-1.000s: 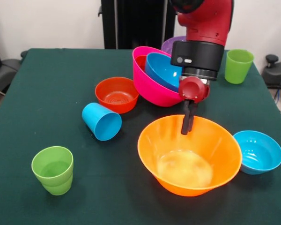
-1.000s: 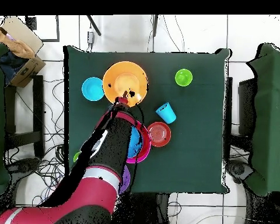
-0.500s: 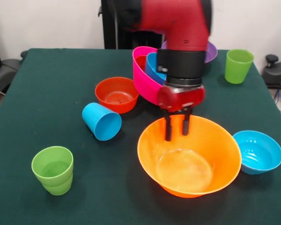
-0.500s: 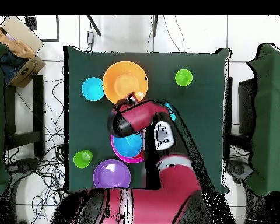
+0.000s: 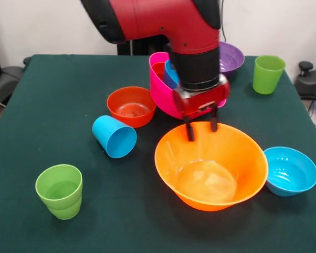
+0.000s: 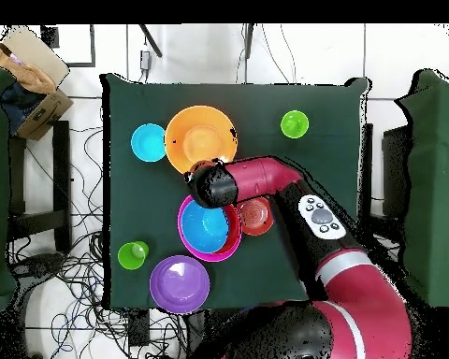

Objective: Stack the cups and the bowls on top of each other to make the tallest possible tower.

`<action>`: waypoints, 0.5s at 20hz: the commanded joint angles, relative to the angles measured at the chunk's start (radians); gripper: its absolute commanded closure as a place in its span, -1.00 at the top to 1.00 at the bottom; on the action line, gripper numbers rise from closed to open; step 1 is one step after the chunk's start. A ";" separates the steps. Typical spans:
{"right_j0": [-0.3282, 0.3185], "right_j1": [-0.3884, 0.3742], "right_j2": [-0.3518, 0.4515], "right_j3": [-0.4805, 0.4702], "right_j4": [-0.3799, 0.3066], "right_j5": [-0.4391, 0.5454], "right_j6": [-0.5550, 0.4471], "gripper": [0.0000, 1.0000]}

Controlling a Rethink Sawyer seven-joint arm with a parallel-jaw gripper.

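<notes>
The gripper (image 5: 200, 126) hangs over the far rim of the large orange bowl (image 5: 211, 165), its two dark fingers (image 5: 189, 132) pointing down with a clear gap between them; the jaws stand apart and hold nothing. From overhead the arm's black wrist hides the fingers, at the edge of the orange bowl toward the robot.

The large orange bowl sits upright on the green table (image 5: 52, 105), empty. Just behind it stands the tower (image 5: 166, 87): a large pink bowl (image 5: 160, 95) tilted to one side, with a blue bowl (image 6: 207, 226) nested inside it and a red-orange edge showing at its inner wall in the front view. The arm covers most of this pile from the front.

A red-orange bowl (image 5: 130, 106) rests upright just beside the pink bowl. A sky blue cup (image 5: 114, 136) lies on its side near it, mouth toward the camera. A small blue bowl (image 5: 290, 171) sits beside the orange bowl. A purple bowl (image 5: 231, 57) stands behind the arm. One lime green cup (image 5: 59, 191) stands upright near the front corner; the other green cup (image 5: 267, 74) stands upright at the far side.
</notes>
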 commanded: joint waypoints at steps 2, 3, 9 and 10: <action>0.039 -0.018 0.205 0.082 -0.027 0.071 -0.193 1.00; 0.040 -0.024 0.202 0.086 -0.041 0.026 -0.158 1.00; 0.049 -0.059 0.209 0.093 -0.067 -0.064 -0.076 1.00; 0.054 -0.064 0.208 0.091 -0.067 -0.062 -0.071 1.00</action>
